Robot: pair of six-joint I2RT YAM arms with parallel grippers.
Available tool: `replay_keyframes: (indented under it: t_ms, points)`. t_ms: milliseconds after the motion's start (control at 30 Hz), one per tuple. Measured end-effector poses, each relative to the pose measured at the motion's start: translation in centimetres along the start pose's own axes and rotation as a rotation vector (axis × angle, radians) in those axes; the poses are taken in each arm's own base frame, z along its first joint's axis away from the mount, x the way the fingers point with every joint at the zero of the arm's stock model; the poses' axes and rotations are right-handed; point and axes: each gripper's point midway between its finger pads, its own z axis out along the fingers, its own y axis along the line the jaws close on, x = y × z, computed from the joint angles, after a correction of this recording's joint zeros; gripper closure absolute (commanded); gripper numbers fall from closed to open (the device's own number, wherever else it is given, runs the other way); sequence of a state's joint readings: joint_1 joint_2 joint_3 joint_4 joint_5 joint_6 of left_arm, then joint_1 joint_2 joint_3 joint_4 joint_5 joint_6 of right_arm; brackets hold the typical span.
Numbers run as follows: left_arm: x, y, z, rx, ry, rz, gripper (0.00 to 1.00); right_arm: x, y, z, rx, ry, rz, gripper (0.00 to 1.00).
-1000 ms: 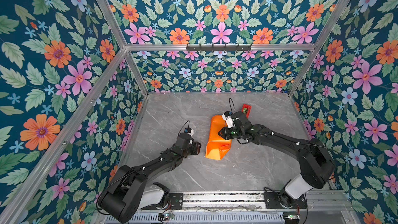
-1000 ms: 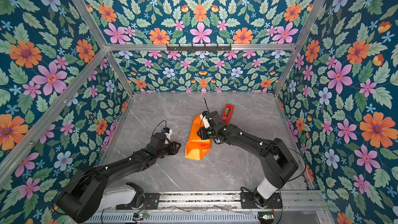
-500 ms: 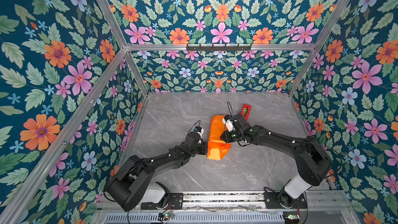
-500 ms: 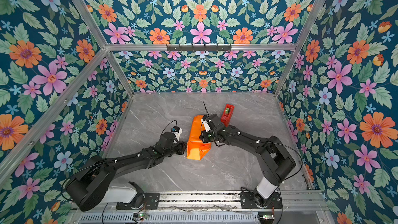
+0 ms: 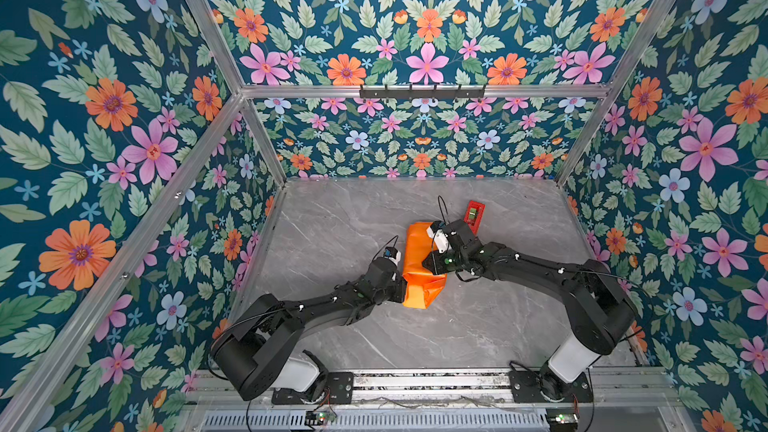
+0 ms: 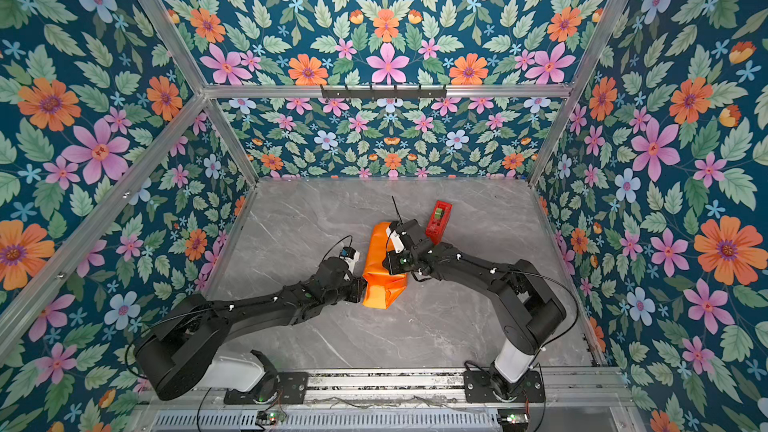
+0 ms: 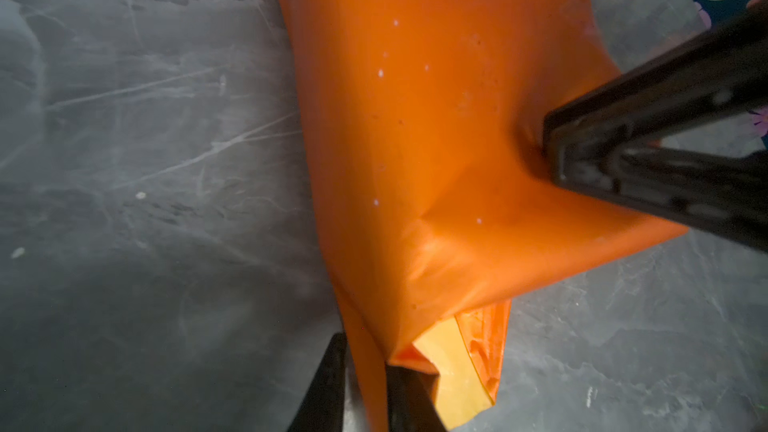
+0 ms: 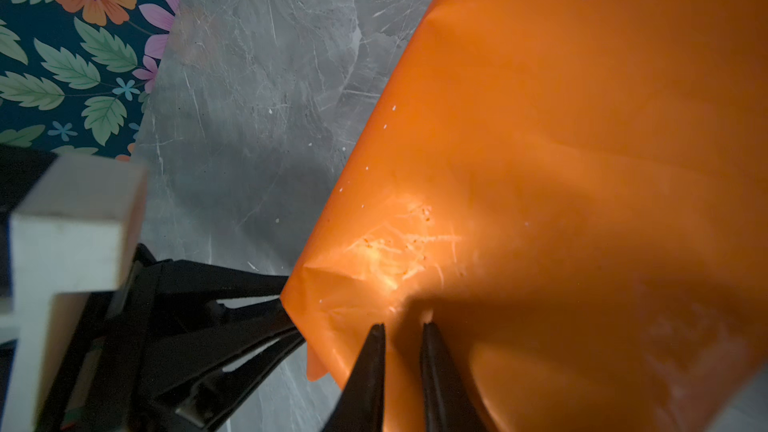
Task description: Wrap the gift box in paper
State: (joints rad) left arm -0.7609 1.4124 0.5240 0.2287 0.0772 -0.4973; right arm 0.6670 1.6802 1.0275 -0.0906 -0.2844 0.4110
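Since a second ago the left gripper (image 5: pixel 404 281) has slid in from bare table to the near left edge of the paper (image 5: pixel 417 251), and the bundle now lies a little straighter between the two arms. In the left wrist view its black, tapering fingers (image 7: pixel 332 367) are drawn nearly together, with a thin vertical fold of the sheet nipped between them.

The right gripper (image 5: pixel 430 268) reaches over the bundle from the other side. Its slim fingers (image 8: pixel 374 351) stand close and parallel. The sheet gathers into a small pucker at their tips, so it too is pinching paper.

Glossy and bright orange on its outer face, the paper is speckled with small pale flecks and scuffed white at one crushed corner. It forms a long, soft-edged parcel, rounded at the far end and flaring into a loose, creased flap at the near end. A duller yellow inner face (image 7: pixel 449 351) shows inside that open end.

No view shows the gift box; the squared bulge under the orange sheet may be it, but that cannot be confirmed.

The parcel rests mid-table on grey, white-veined marble-look table (image 5: pixel 353 222). A narrow red tape dispenser (image 5: pixel 473 213) lies just beyond the right wrist, apart from the paper.
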Motion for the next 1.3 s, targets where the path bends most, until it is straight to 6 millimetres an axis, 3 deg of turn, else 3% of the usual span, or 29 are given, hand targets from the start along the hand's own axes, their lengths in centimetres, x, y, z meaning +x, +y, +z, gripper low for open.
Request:
replay_keyframes:
  t_ms: [1300]
  points:
    - [0.5,-2.0,4.3,0.063,-0.063,-0.081,0.64,-0.4,-0.2,0.3,-0.011,-0.046,0.016,0.83]
